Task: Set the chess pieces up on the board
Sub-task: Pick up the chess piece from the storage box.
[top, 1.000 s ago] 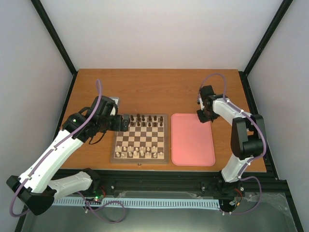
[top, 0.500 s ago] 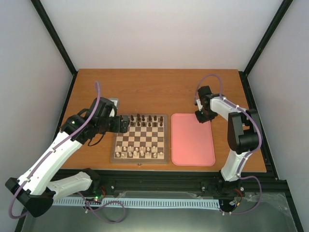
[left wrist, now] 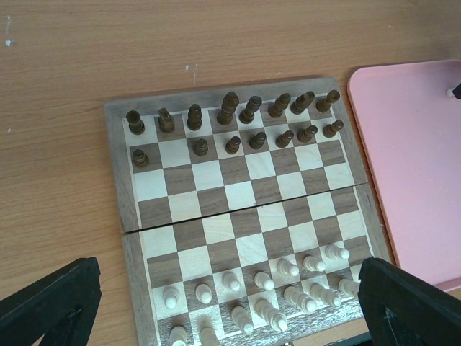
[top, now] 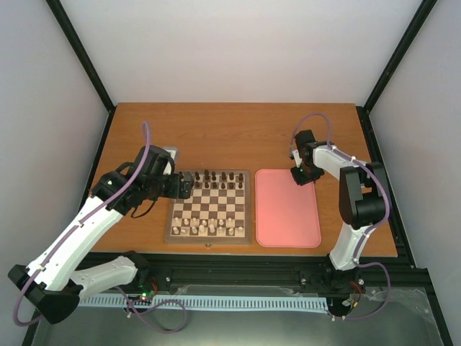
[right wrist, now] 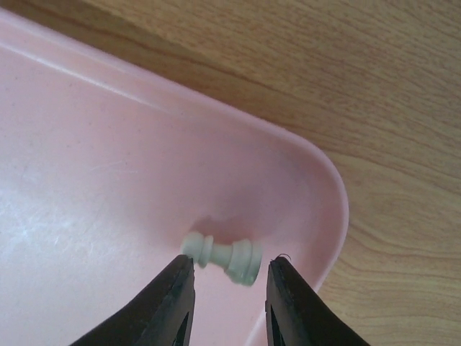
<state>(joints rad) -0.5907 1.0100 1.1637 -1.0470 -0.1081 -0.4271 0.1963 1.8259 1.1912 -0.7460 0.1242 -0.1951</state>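
The board (top: 210, 204) lies at the table's middle and shows in the left wrist view (left wrist: 216, 198). Several cream chess pieces (left wrist: 288, 277) stand on its two near rows (top: 209, 227). Dark brown chessmen (left wrist: 230, 108) stand on the two far rows. My left gripper (top: 189, 184) hangs open and empty over the board's left edge (left wrist: 230, 306). One cream pawn (right wrist: 227, 257) lies on its side in the far right corner of the pink tray (right wrist: 108, 180). My right gripper (right wrist: 230, 262) is low over it with one finger on each side, open; it also shows in the top view (top: 297, 175).
The pink tray (top: 287, 213) lies right of the board, and apart from the one pawn I see nothing in it. A small grey object (top: 170, 152) sits on the table behind my left wrist. Bare wood lies beyond the tray's rim (right wrist: 338, 216).
My right gripper has shifted a little left and down onto the tray's far corner. My left arm has barely moved.
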